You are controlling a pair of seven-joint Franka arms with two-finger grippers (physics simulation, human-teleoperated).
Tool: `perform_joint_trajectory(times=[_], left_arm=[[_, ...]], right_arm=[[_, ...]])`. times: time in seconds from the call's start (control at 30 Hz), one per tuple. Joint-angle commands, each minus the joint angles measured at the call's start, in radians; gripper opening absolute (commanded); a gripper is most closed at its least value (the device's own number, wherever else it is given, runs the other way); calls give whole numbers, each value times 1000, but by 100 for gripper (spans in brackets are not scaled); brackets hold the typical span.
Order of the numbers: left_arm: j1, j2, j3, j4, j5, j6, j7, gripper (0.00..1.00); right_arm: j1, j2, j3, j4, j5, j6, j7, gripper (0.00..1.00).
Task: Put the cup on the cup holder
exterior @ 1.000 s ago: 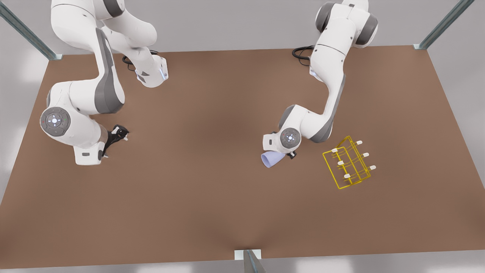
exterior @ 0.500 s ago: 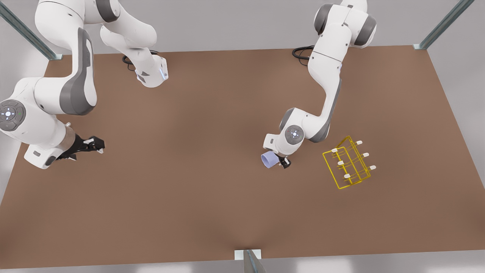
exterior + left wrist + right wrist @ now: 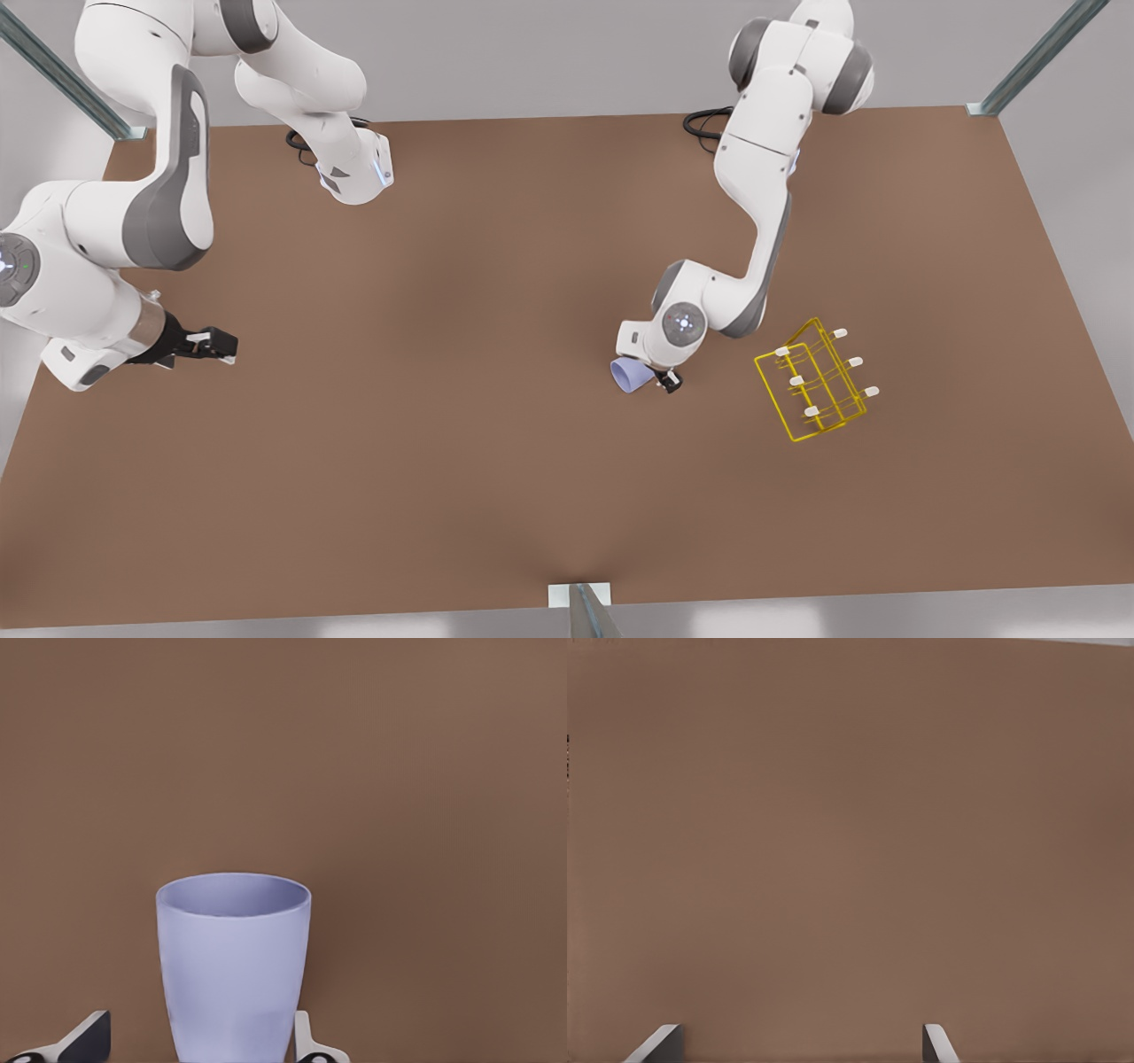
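Glossy white arms — grey joint bands, round lit caps, black cables, black-and-white hands.

A lavender-blue cup [image 3: 234, 966] sits between the left gripper [image 3: 199, 1047]'s two spread fingertips [image 3: 310, 1047], one touching its side, against the plain brown tabletop [image 3: 425, 771].

The right gripper [image 3: 220, 346] has swung toward the front view's left edge of the surface [image 3: 461, 461], its arm drawn back and stretched out low, with most of that shift made in the first half second. The left gripper [image 3: 651, 377] has turned at the wrist: the cup [image 3: 630, 375], which earlier stuck out long and sideways toward the front view's left, now looks shorter and sits tucked closer under the wrist, its mouth still facing the same way
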Motion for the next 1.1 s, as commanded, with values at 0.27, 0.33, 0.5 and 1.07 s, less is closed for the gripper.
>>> perform_joint_trajectory(times=[0.27,0.33,0.5,1.07], left_arm=[[0,43,-2,23,-46,14,-145,100],[0,57,-2,23,-72,24,-143,100],[0,75,-4,22,-102,52,-137,100],[-3,84,-4,22,-110,41,-145,81]], right_arm=[[6,2,4,2,11,16,131,100],[9,10,4,2,33,17,139,100],[16,8,2,-3,-7,-9,139,100],[44,20,4,2,16,0,134,100]])
